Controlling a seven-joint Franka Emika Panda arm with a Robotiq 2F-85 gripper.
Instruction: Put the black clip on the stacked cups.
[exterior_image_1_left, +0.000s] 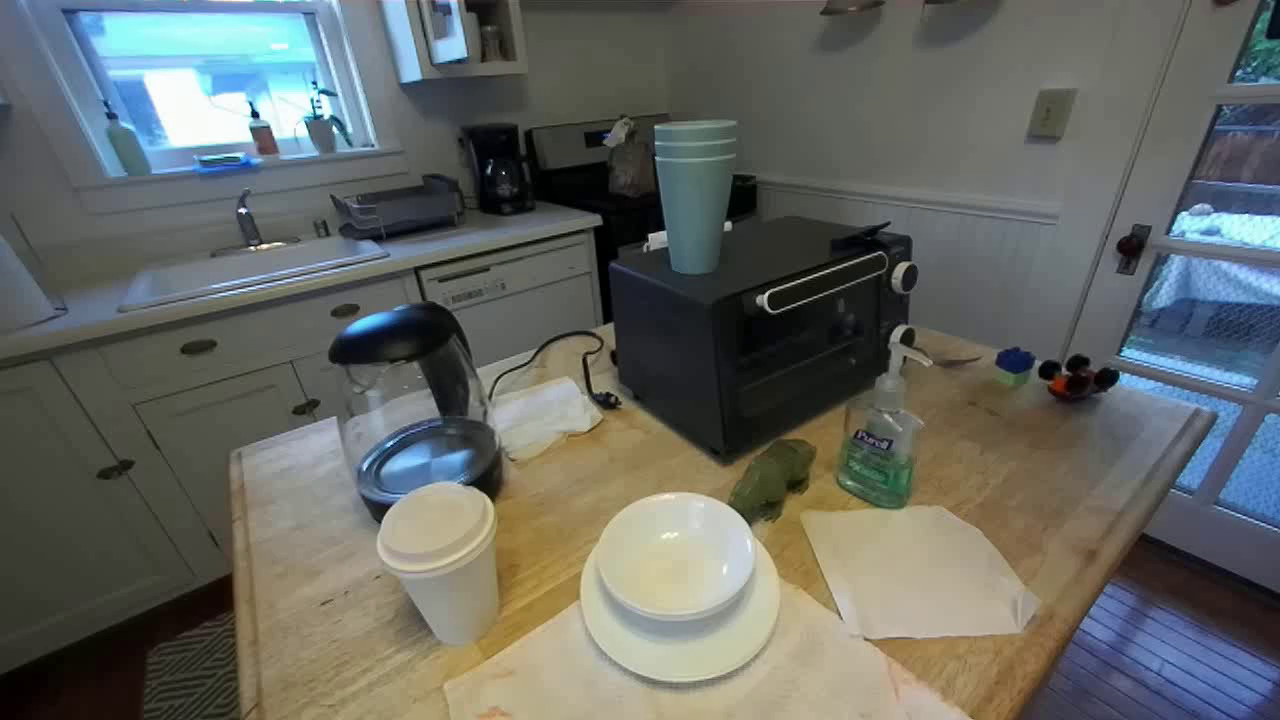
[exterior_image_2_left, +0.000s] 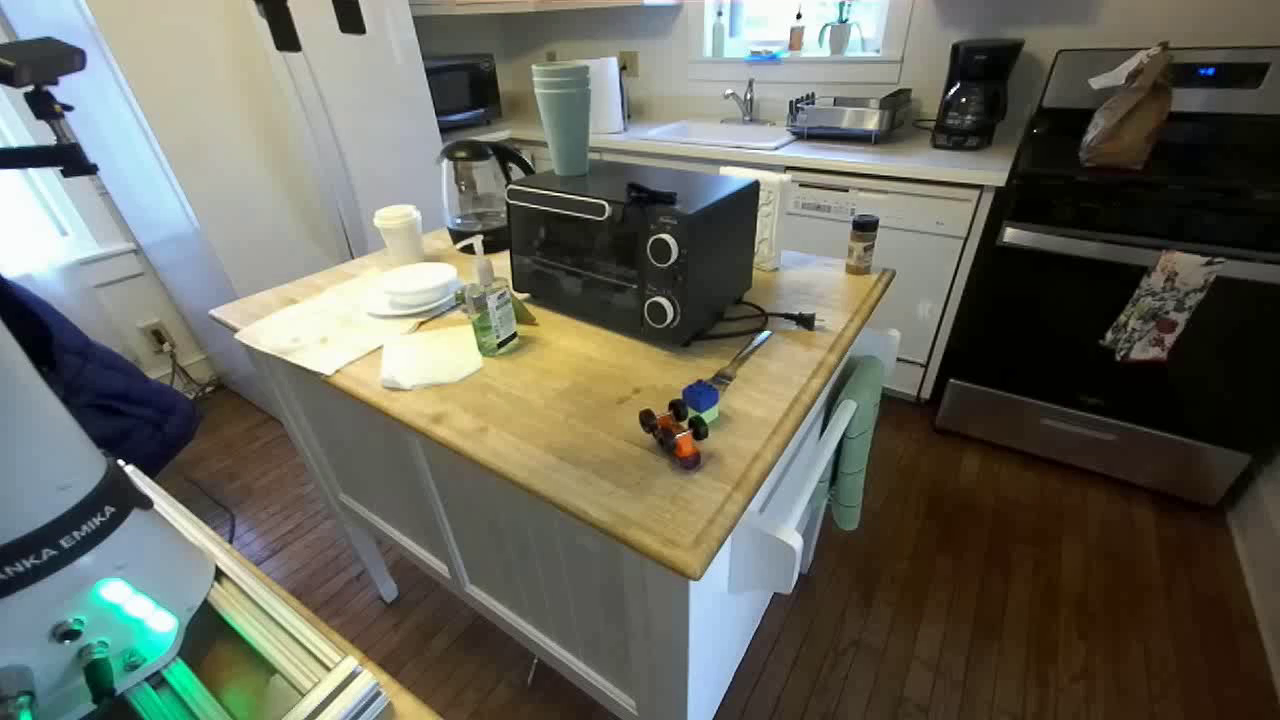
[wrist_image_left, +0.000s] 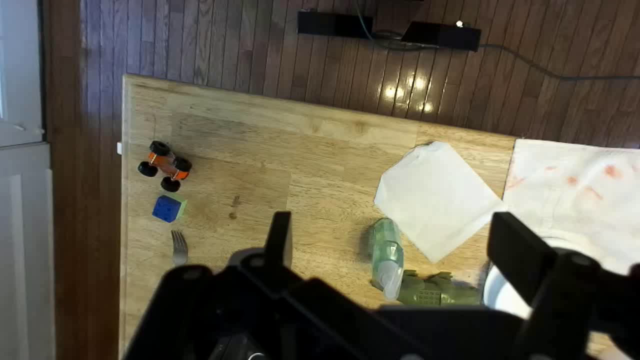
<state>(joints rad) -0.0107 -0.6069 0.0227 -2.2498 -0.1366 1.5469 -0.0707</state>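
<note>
The black clip (exterior_image_1_left: 862, 236) lies on top of the dark toaster oven (exterior_image_1_left: 680, 350), near the front edge on the knob side. It also shows in an exterior view (exterior_image_2_left: 651, 194). The stacked cups (exterior_image_1_left: 697, 205), pale mint-green and nested, stand upright on the oven top at the opposite end, apart from the clip. They show in an exterior view too (exterior_image_2_left: 566, 125). My gripper (wrist_image_left: 391, 220) is open and empty in the wrist view, high above the table. The wrist view does not show the clip or the stacked cups; the gripper body covers the lower part.
A hand sanitizer pump bottle (exterior_image_1_left: 880, 455) stands before the oven, beside a green toy (exterior_image_1_left: 773, 480). A kettle (exterior_image_1_left: 420, 400), white foam cup (exterior_image_1_left: 450, 570) and white bowl (exterior_image_1_left: 677, 555) on a plate are nearby. A toy car (exterior_image_2_left: 675, 435), block (exterior_image_2_left: 701, 400) and fork (exterior_image_2_left: 742, 360) lie near a corner.
</note>
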